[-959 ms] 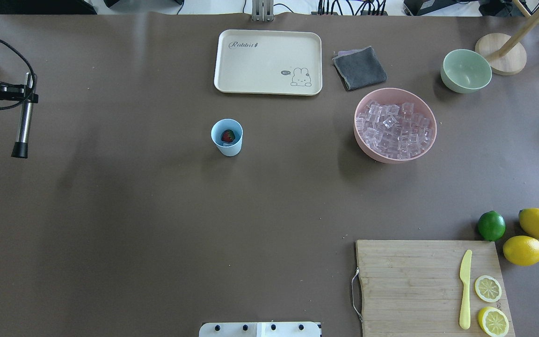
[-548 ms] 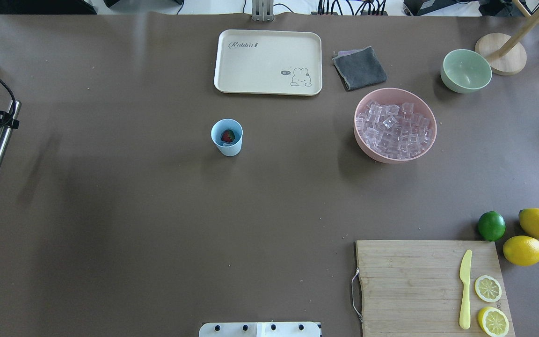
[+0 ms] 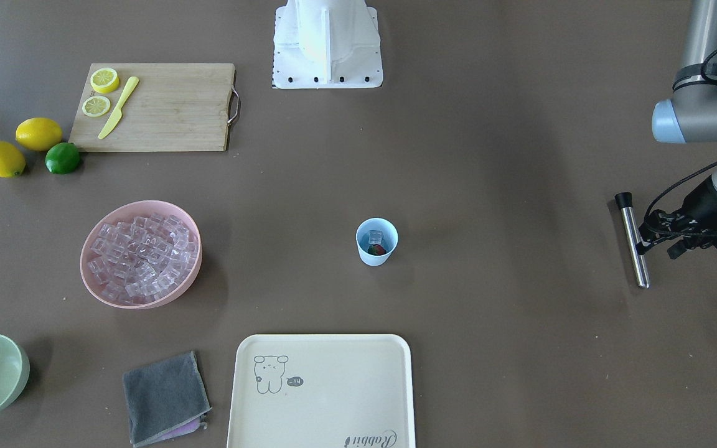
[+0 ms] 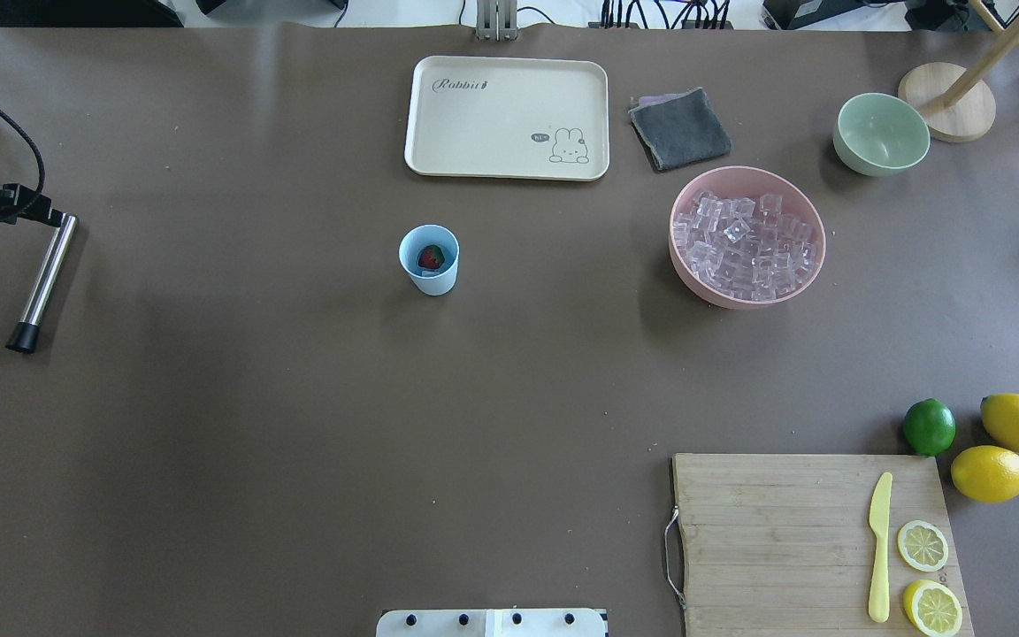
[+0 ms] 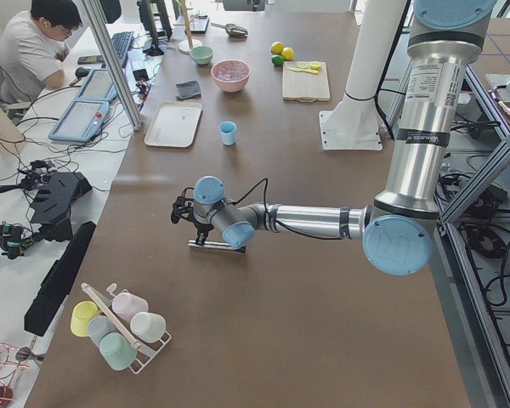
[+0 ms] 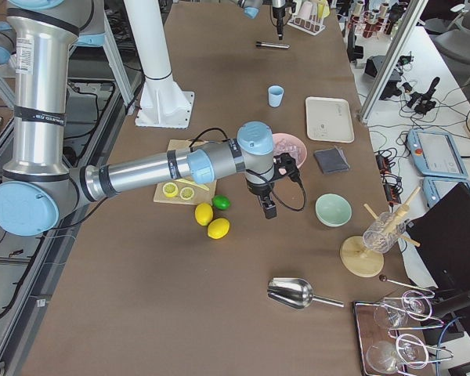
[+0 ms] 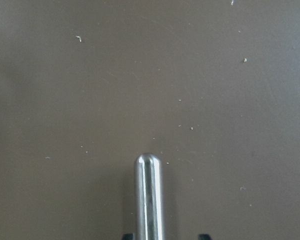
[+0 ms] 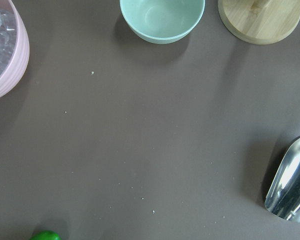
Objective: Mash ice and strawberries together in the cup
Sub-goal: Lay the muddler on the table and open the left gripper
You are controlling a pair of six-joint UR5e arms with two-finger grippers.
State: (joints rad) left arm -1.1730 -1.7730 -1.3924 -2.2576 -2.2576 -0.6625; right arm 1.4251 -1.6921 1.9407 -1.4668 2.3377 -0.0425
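The light blue cup (image 4: 428,258) stands mid-table and holds the red strawberry (image 4: 430,257) and a clear ice cube (image 3: 376,237). More ice (image 4: 747,243) fills the pink bowl (image 4: 685,274). My left gripper (image 4: 49,215) is at the table's far left, over one end of a steel muddler (image 4: 42,281) that lies flat on the table. In the left wrist view the muddler (image 7: 149,200) sits between fingertips that stand apart from it, so the gripper is open. My right gripper (image 6: 266,207) shows in the exterior right view, near the pink bowl; I cannot tell its state.
A cream tray (image 4: 506,115), grey cloth (image 4: 679,128) and pale green bowl (image 4: 881,133) lie along the far side. A cutting board (image 4: 792,540) with knife and lemon slices, a lime (image 4: 929,426) and lemons sit near right. A metal scoop (image 8: 292,180) lies beyond the green bowl.
The left gripper has come down with the muddler: it hung in the air with its shadow apart, and now lies flat on the table, slightly further right. Cup and bowls are unchanged.
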